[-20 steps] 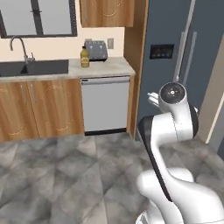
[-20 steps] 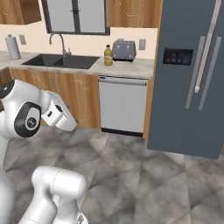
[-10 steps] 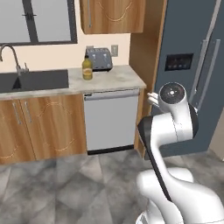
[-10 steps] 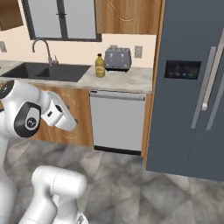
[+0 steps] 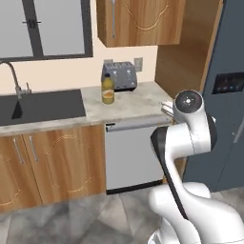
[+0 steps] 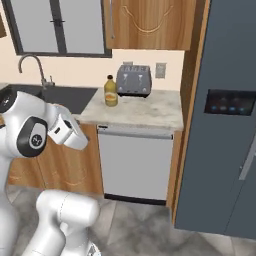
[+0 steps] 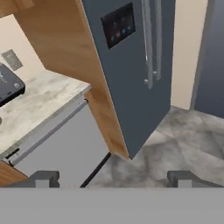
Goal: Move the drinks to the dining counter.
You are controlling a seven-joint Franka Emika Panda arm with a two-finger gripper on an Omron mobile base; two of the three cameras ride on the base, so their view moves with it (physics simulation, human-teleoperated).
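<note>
One of the drinks, an orange-juice bottle [image 5: 108,90] [image 6: 110,91] with a black cap, stands upright on the marble kitchen worktop [image 5: 138,100] [image 6: 145,107], just left of the grey toaster [image 5: 119,76] [image 6: 134,80]. My arm is folded up close to the base, well short of the bottle. In the hand view my gripper [image 7: 113,179] is open with nothing between its fingertips [image 7: 43,178]; it looks down past the worktop's corner at the fridge and floor. The dining counter is out of view.
A dark grey fridge [image 5: 228,95] [image 6: 225,125] [image 7: 131,65] stands right of the worktop. A dishwasher front [image 5: 136,155] [image 6: 135,162] sits under the bottle's spot. A black sink [image 5: 40,105] [image 6: 70,97] with a tap lies to the left. Wall cabinets hang above.
The base has driven closer to the worktop, so both base views have shifted and the bottle and toaster look larger. The arm's pose and the open gripper are unchanged.
</note>
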